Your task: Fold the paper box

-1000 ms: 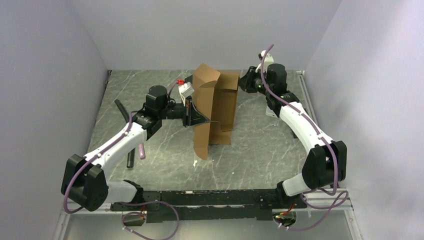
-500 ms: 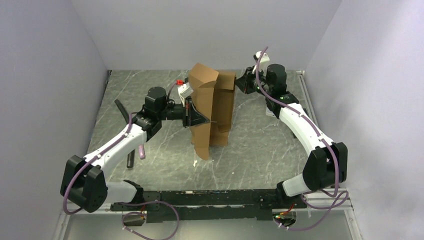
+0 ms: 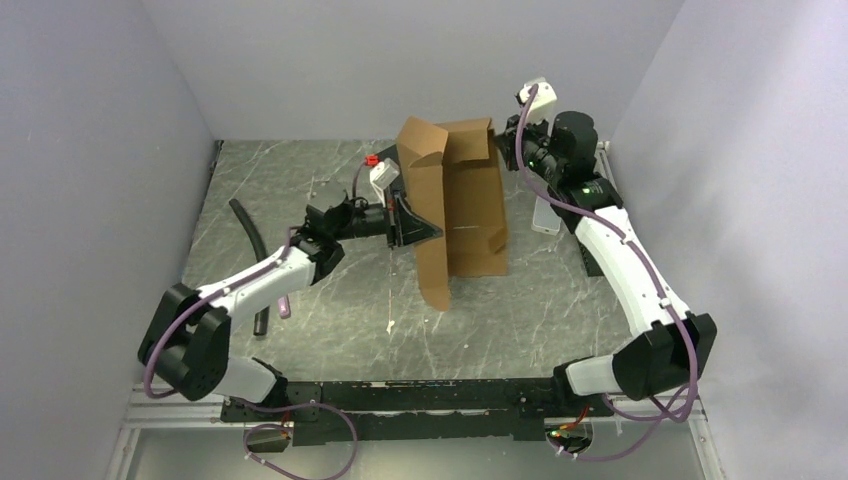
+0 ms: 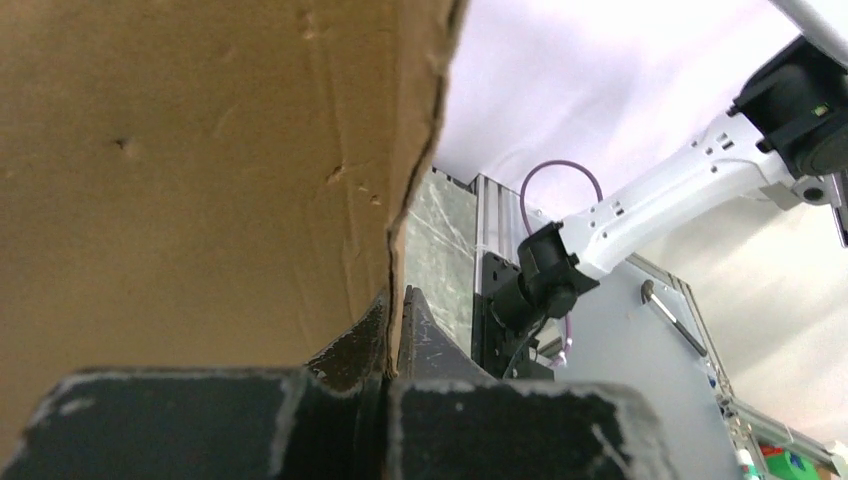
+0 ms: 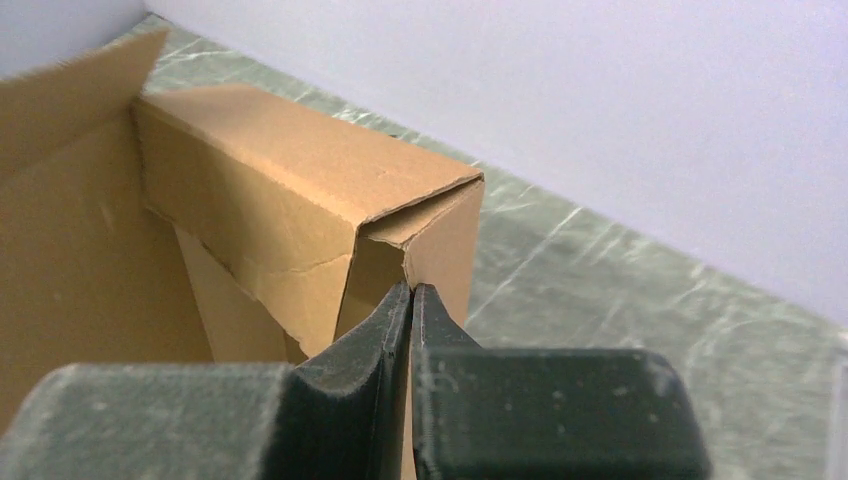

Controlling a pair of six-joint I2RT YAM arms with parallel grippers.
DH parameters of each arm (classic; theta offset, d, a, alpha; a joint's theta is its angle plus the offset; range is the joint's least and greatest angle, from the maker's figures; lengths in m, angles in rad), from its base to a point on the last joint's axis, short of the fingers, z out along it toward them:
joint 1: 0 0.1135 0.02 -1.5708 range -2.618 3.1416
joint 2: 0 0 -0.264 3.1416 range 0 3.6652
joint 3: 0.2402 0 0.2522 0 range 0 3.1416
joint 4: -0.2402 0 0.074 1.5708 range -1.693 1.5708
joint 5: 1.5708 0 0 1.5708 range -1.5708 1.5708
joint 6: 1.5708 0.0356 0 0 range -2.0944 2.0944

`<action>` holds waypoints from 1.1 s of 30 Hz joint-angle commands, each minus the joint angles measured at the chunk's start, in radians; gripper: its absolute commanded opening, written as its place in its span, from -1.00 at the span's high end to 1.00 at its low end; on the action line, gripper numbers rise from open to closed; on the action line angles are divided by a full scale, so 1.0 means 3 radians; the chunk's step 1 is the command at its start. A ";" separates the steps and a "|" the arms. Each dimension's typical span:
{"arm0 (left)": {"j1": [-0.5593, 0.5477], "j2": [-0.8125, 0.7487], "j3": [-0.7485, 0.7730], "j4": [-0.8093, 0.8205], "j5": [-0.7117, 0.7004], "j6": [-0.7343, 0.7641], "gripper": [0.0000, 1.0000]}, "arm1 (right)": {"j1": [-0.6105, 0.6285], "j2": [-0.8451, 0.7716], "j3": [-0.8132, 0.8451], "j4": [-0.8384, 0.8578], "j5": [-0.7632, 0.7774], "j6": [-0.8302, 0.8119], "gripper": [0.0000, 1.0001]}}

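While the nearest flap of the plain brown cardboard die-cut paper box (image 3: 433, 285) hangs low over the grey marbled worktop (image 3: 330, 300), the rest stands on edge, right of centre. Cannot tell whether its lower edge rests on the worktop or hangs just clear.

Left gripper (image 3: 415, 225): jaws closed tight on the box's left wall. Wrist view shows the raw cardboard edge running down into the pinch (image 4: 393, 320).

Farther back, right gripper (image 3: 503, 150): jaws now pressed together on the thin edge at the box's far top corner (image 5: 410, 300), beside a folded-over wall (image 5: 270, 190).

Just changed: the right jaws have narrowed onto that corner; a second ago they stood slightly apart beside it. Judgement: both arms now have a hold, so the box can be steadied while a wall is creased or turned. Folding looks partly done, with flaps still loose.

Against the earlier frame:
- the box sits farther right and a little nearer the far wall
- the left arm reaches farther out
- the right wrist is higher and drawn back toward the right wall
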 commanded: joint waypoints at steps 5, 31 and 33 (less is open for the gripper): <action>-0.0163 0.0308 -0.0189 0.0787 -0.0572 -0.0509 0.43 | 0.0185 -0.0171 0.0240 -0.0214 0.0618 -0.1448 0.88; -0.0152 -0.2139 -0.1186 -0.1648 -0.3124 0.0970 -0.99 | 0.1205 -0.0279 -0.0986 -0.0692 -0.0067 -0.2040 -0.54; -0.0147 -0.1996 -0.1109 -0.1623 -0.3262 0.0849 -0.99 | 0.1206 -0.0102 -0.1025 -0.0931 -0.0224 -0.2141 -0.51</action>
